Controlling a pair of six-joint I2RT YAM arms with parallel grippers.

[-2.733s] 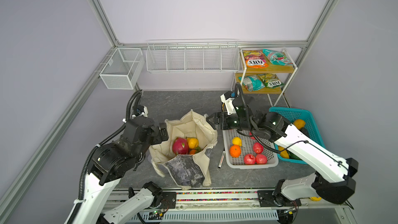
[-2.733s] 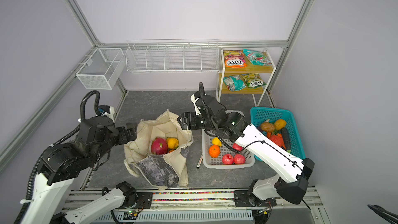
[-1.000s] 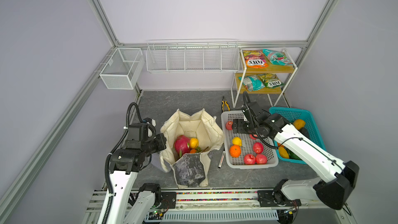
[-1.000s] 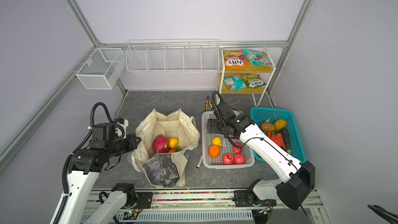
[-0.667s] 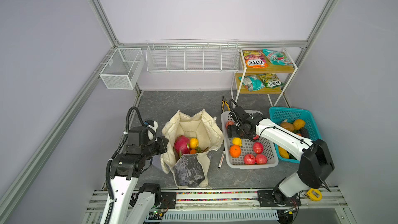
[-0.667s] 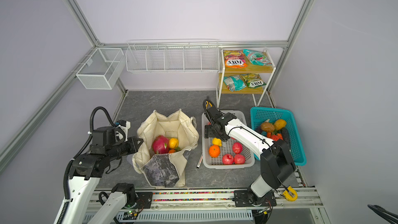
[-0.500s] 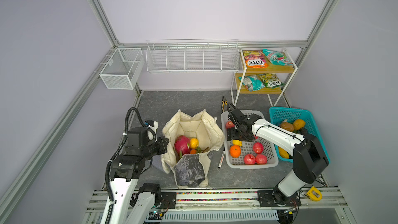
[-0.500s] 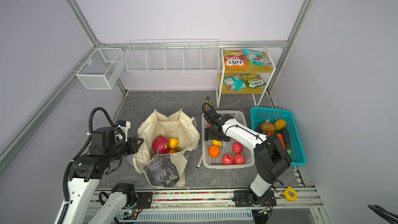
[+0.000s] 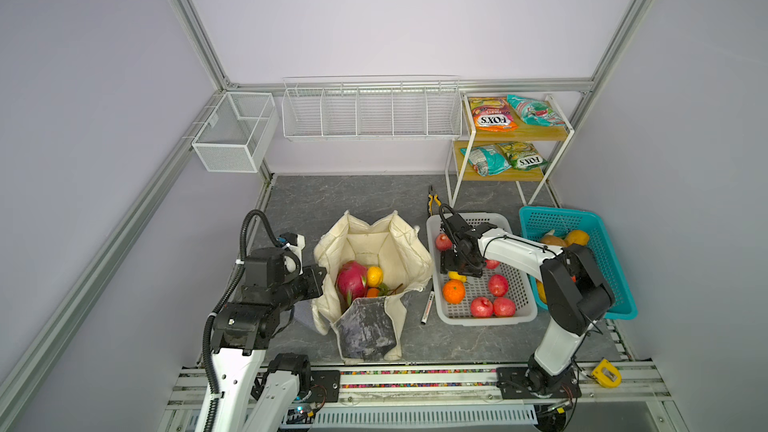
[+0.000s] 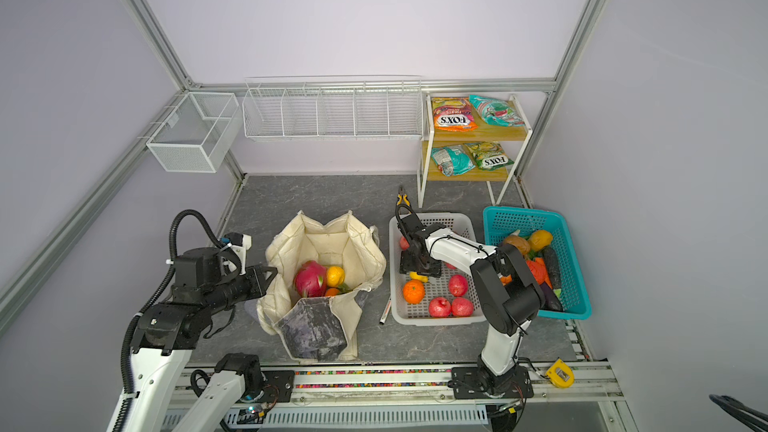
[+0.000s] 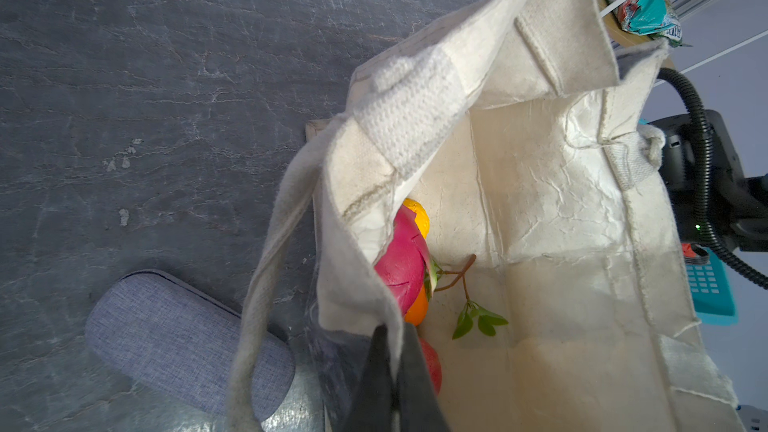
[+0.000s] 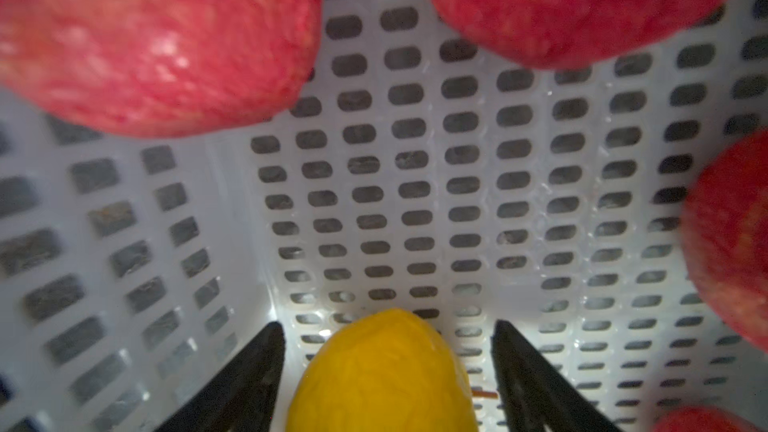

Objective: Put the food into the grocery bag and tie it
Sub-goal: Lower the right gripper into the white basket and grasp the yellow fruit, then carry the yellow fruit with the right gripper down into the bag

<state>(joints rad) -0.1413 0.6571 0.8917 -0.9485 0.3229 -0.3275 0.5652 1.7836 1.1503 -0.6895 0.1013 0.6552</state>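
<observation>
Left pincer [image 11: 392, 340]: closed tight on the left rim of the bag [image 9: 374, 243], the cloth pinched between both fingers; left of centre, low in both top views.
Right pincer [image 12: 384, 351]: open, one finger [image 12: 262, 367] on each side of the lemon [image 12: 382, 371] with a gap showing on both sides; it points down into the white basket [image 9: 482, 320], right of centre in both top views.
Bag: stands on the table [image 9: 332, 197], lower centre of the frame, mouth spread wide, grey panel towards the bottom edge.
Inside the bag: dragon fruit [image 9: 351, 280], a citrus [image 9: 375, 276] touching it, and a leafy orange [image 9: 372, 292] just below them.
Lemon: on the white basket's floor near its left wall, just above an orange [image 9: 454, 291].
White basket: just right of the bag; it also holds red apples [image 9: 498, 284].
Teal basket [image 9: 557, 216]: far right, with mixed produce.
Shelf [image 9: 515, 135]: upper right; FOX'S packet [image 9: 492, 114] and teal packet [image 9: 534, 110] on the top tier, two more packets below.
Table, other things: marker [image 9: 427, 307] between the bag and the white basket; pliers [image 9: 434, 199] above the white basket; grey case [image 11: 187, 342] beside the bag's strap in the left wrist view.
</observation>
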